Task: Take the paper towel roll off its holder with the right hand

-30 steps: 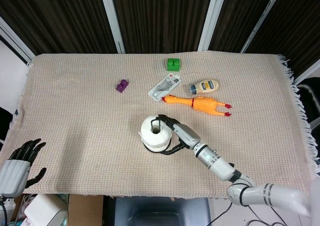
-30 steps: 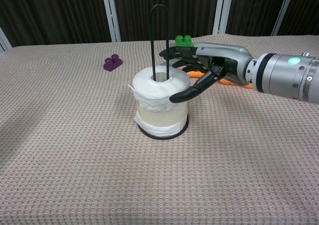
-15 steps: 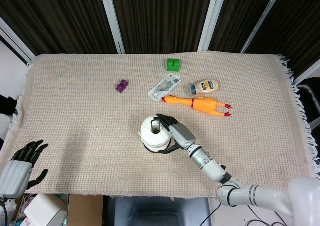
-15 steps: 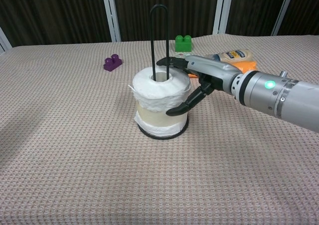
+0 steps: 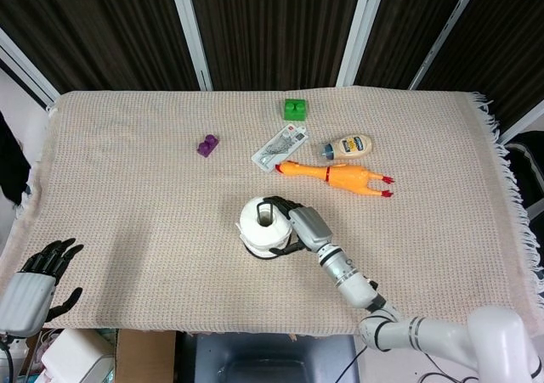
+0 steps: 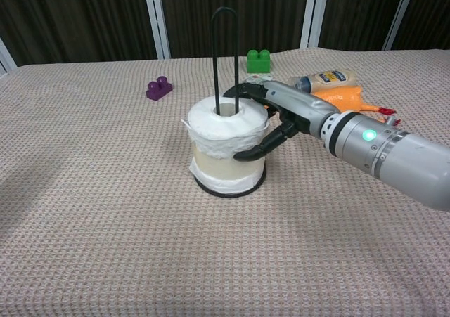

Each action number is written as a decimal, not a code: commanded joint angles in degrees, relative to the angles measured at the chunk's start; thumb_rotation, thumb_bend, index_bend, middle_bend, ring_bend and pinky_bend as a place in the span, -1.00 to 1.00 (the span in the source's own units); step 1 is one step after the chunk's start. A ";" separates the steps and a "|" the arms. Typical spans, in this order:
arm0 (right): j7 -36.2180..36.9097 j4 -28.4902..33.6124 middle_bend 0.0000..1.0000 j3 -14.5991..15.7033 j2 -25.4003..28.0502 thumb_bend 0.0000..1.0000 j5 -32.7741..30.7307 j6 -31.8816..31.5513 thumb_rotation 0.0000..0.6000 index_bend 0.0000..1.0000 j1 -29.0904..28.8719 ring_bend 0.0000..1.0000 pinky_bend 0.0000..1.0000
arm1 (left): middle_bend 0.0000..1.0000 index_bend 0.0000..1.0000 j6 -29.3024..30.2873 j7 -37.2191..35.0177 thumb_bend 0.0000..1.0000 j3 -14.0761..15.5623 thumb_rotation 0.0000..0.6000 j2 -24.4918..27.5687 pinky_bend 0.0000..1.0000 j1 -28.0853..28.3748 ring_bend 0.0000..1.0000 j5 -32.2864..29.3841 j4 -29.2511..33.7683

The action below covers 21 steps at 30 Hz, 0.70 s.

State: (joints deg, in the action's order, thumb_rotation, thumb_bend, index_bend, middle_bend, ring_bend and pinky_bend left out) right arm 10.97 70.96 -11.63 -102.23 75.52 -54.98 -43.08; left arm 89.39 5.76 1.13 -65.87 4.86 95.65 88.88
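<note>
The white paper towel roll (image 5: 262, 223) (image 6: 223, 136) stands on its black wire holder (image 6: 224, 29), whose tall loop rises through the core and whose base ring (image 6: 211, 188) shows under the roll. My right hand (image 5: 299, 225) (image 6: 281, 117) wraps the roll from its right side. Its fingers lie over the far top rim and its thumb presses the near side. My left hand (image 5: 40, 283) hangs off the table's near left corner, fingers spread, holding nothing.
Beyond the roll lie a yellow rubber chicken (image 5: 340, 176), a mayonnaise bottle (image 5: 348, 147), a silver packet (image 5: 279, 147), a green block (image 5: 295, 109) and a purple block (image 5: 207, 146). A beige woven cloth (image 5: 127, 196) covers the table.
My right hand has closed in around the roll, the thumb sliding lower down its side, while the forearm swung nearer to me. The roll stays on the holder. My left hand has stayed put.
</note>
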 commanded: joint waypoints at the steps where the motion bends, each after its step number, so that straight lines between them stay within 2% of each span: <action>1: 2.77 -3.03 -0.06 0.34 -2.00 -0.60 2.50 -2.46 1.00 0.09 0.41 -0.05 0.23 | -0.74 -0.64 -0.02 -0.04 -0.39 0.02 1.00 0.02 -0.44 -0.01 -0.76 -0.01 -0.02; 6: 2.69 -3.74 0.04 0.58 -2.07 -0.51 5.48 -6.36 1.00 0.25 0.91 0.07 0.34 | -0.74 -0.64 0.07 -0.08 -0.39 0.06 1.00 0.06 -0.44 -0.14 -0.76 -0.12 0.03; 11: 0.55 0.62 0.05 0.13 0.76 -0.51 6.86 -9.28 1.00 0.29 1.76 0.08 0.35 | -0.74 -0.65 0.19 0.30 -0.40 0.25 1.00 0.07 -0.44 -0.21 -0.76 0.26 0.18; 17: -3.97 12.37 0.05 -1.65 7.74 -0.51 7.39 -11.98 1.00 0.29 2.95 0.08 0.35 | -0.74 -0.65 0.02 0.82 -0.40 0.33 1.00 -0.13 -0.44 -0.15 -0.76 0.44 0.13; 21: -9.72 22.04 0.05 -3.84 13.08 -0.51 6.40 -13.90 1.00 0.29 3.97 0.08 0.35 | -0.74 -0.64 -0.34 1.26 -0.39 0.34 1.00 -0.22 -0.44 0.01 -0.76 0.43 0.25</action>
State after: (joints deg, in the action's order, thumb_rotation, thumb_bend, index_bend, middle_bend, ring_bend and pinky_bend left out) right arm 5.56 86.78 -13.59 -93.45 82.40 -67.01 -40.11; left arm 89.07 7.02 1.47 -66.08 4.86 96.09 89.12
